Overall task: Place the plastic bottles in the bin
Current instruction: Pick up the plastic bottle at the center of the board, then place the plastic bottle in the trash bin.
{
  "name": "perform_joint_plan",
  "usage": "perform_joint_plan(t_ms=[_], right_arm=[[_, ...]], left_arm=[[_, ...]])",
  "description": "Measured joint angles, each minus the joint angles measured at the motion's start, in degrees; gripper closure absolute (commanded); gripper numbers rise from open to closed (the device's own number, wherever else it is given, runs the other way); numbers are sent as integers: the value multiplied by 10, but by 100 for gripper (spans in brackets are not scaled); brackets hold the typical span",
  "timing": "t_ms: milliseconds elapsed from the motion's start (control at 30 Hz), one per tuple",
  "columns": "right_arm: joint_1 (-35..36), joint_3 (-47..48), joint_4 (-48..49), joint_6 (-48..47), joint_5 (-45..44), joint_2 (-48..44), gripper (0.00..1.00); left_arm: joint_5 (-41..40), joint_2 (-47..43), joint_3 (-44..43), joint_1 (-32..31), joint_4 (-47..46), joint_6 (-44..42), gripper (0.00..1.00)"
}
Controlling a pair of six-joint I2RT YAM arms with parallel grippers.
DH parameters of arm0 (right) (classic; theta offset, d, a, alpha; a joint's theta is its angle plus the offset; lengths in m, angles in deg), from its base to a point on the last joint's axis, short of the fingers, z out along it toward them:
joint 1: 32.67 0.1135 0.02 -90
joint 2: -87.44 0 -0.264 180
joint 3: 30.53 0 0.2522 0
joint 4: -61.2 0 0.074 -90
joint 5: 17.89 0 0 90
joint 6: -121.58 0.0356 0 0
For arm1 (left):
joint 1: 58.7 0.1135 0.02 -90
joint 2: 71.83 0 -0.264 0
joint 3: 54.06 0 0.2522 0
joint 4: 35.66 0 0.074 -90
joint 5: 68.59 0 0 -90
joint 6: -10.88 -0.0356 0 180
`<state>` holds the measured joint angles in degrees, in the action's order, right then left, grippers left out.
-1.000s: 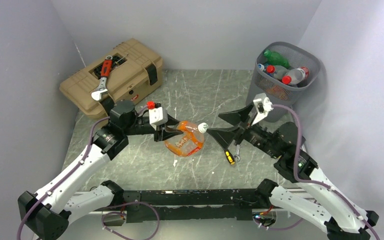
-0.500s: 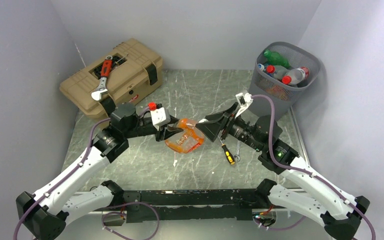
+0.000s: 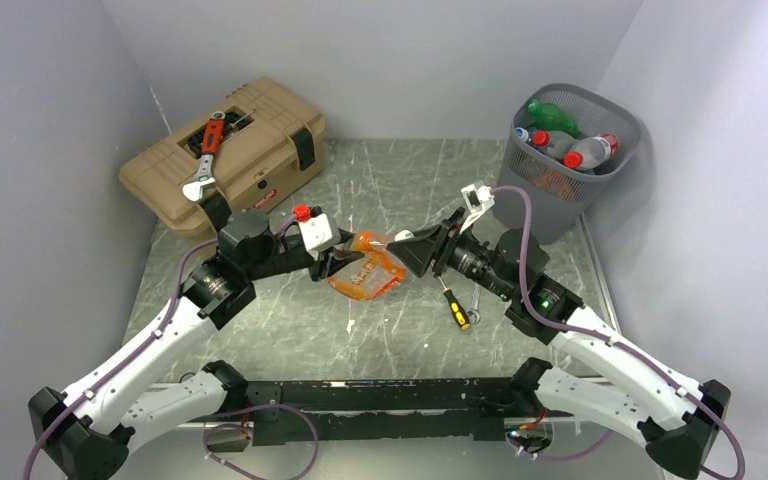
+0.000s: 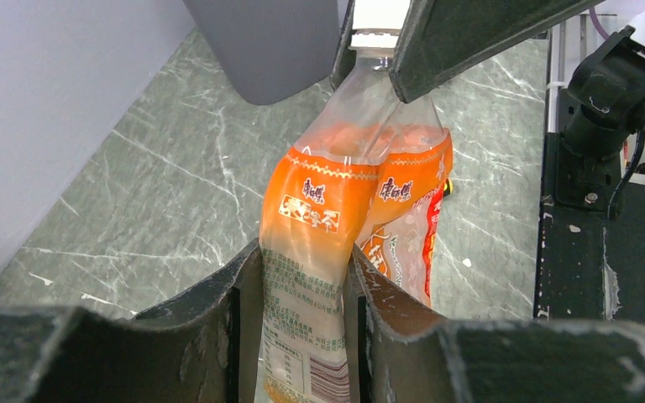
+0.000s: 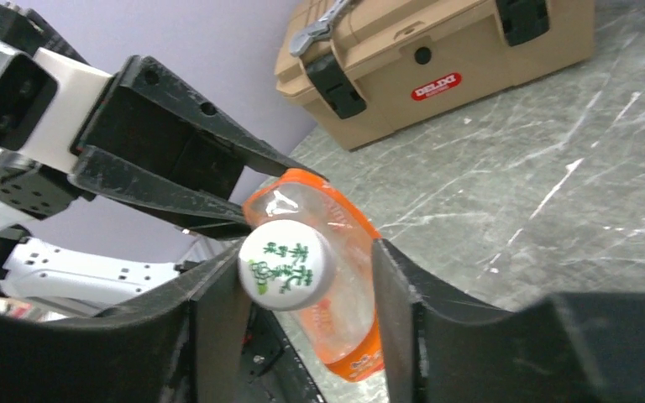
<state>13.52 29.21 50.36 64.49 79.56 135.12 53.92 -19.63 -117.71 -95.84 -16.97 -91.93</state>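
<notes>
1. A plastic bottle (image 3: 365, 277) with an orange label, squashed flat, is held over the middle of the marbled surface (image 3: 380, 190), between the two arms.
2. The left jaws pinch the bottle at its label end. The left wrist view shows the flattened body pressed tight between them.
3. The right jaws stand spread on either side of the bottle's white cap (image 5: 286, 265). The cap sits close against one of them, with a clear gap to the other, so they have no grip on it.
4. The bin (image 3: 600, 195) stands at the far right corner of the surface, well apart from the held bottle.
5. Inside the bin lie a green bottle (image 3: 552, 115) and clear bottles with red caps (image 3: 590, 150).
6. A tan toolbox (image 3: 250, 140) sits at the far left, with a red-handled wrench (image 3: 205, 155) lying on its lid.
7. A screwdriver (image 3: 455, 305) with a yellow and black handle lies on the surface just beside the right arm.
</notes>
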Motion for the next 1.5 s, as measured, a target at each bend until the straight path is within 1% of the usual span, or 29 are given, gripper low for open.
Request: perform_joint_plan(t_ms=[167,267,300,333,367,400,433,467,500,633,767,867,967,1067,1133,1200,1300,1400,1467,1500], right_arm=[[1,-11,19,3,-7,0,79],[0,-17,31,4,-11,3,100],[0,-17,35,4,-11,5,100],[0,-17,38,5,-11,7,100],[0,-17,41,5,-12,9,100],[0,-17,44,5,-12,11,100],[0,-17,47,5,-12,12,100],[0,-17,49,5,-12,13,100],[0,-17,50,5,-12,13,100],[3,-17,41,-1,-26,7,100],[4,11,-41,-40,-78,-28,100],[4,89,-135,-89,-147,-52,100],[4,218,-222,-148,-238,-50,100],[4,318,-254,-205,-336,-44,100],[4,358,-258,-254,-411,-50,100],[4,376,-241,-306,-482,-53,100],[3,369,-155,-413,-580,-48,100],[3,348,-4,-551,-645,-21,100],[-5,347,106,-642,-662,16,100],[-15,351,143,-670,-661,34,100]], left_arm=[[-8,0,2,-1,1,2,100],[-13,0,2,-1,3,2,100],[-15,0,2,-1,3,2,100],[-17,0,2,-1,2,2,98],[-19,0,2,-1,3,1,84],[-21,-1,2,-1,3,0,64],[-23,-2,2,-1,4,0,39],[-25,-3,2,-1,5,-1,9],[-27,-5,2,-1,5,-4,2],[-35,-23,10,-14,-6,-8,1],[-73,-59,31,-17,-27,-8,1],[-115,-83,39,-17,-41,-9,1],[-171,-97,40,-17,-55,-12,1],[-225,-97,40,-17,-63,-14,1],[-262,-92,40,-17,-63,-14,1],[-293,-87,40,-17,-63,-15,1],[-331,-80,40,-17,-63,-14,1],[-350,-73,40,-17,-64,-13,1],[-355,-68,40,-17,-64,-12,1],[-356,-65,40,-17,-64,-12,1]])
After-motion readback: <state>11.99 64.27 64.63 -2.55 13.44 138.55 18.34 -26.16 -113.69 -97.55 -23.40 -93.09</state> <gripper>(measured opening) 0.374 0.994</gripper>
